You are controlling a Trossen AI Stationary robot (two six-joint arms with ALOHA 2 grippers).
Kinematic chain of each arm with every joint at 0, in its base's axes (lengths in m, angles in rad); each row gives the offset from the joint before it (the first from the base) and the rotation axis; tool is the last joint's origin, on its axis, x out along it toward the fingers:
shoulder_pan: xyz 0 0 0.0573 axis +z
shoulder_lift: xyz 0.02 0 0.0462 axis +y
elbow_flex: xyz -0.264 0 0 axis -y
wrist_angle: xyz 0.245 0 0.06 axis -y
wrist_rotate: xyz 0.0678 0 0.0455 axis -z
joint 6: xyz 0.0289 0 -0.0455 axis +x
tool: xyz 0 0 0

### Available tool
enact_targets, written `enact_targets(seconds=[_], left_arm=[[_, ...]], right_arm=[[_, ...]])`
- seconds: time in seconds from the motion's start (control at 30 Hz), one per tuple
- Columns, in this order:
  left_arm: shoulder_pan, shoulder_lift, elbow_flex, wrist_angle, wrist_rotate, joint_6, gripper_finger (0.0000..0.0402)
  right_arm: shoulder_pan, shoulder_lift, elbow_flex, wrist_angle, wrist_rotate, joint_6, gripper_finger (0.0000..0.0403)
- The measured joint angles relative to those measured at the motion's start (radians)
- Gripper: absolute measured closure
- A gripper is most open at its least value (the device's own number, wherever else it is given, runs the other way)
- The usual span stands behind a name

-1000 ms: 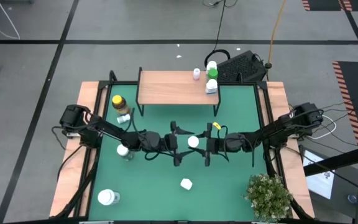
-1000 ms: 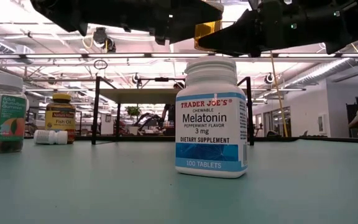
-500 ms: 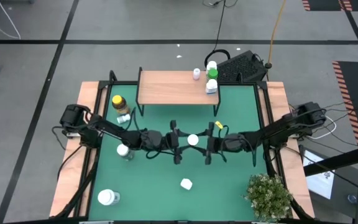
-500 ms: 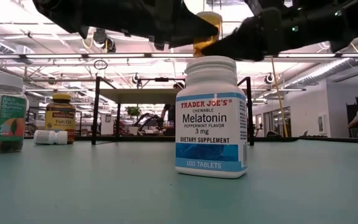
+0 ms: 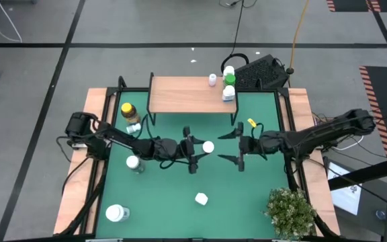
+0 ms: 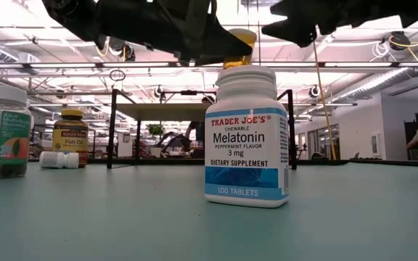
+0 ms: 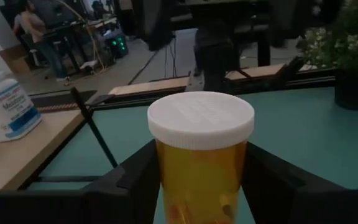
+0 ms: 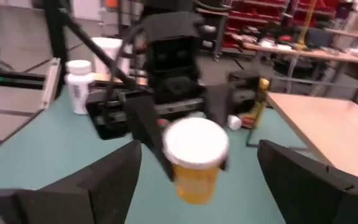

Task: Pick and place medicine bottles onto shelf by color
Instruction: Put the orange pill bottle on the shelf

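Green-topped table [image 5: 180,185] | amber bottle [image 7: 201,163] (white cap) now clamped in left gripper [image 5: 195,146] | right gripper [image 5: 228,145] has let go, jaws apart, apparently backing away | handover done; shelf [image 5: 187,94] next.

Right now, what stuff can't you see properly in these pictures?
- Amber bottle: its label and base, left wrist view; the left hand's fingers cover its lower part.
- Gummies jar: cut off by the picture's edge, low view.
- Shelf: partly hidden behind the melatonin bottle, low view.
- Bottles on the shelf: labels too small, high view.
- Left hand: blurred, right wrist view.
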Motion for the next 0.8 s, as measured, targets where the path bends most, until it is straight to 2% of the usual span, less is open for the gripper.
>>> enact_targets(seconds=[0.17, 0.33, 0.53, 0.8], left_arm=[[0.024, 0.0, 0.0, -0.008, 0.008, -0.026, 0.0207], [0.029, 0.0, 0.0, -0.037, 0.01, -0.048, 0.0209], [0.026, 0.0, 0.0, -0.062, 0.012, -0.06, 0.0207], [0.016, 0.0, 0.0, -0.062, 0.013, -0.062, 0.0207]], right_arm=[[-0.048, 0.085, 0.03, 0.019, -0.002, -0.003, 0.0085], [-0.11, 0.179, 0.09, 0.02, -0.118, 0.061, 0.0085], [-0.127, 0.234, 0.131, 0.004, -0.156, 0.058, 0.0086], [-0.127, 0.242, 0.144, -0.025, -0.156, 0.055, 0.0136]])
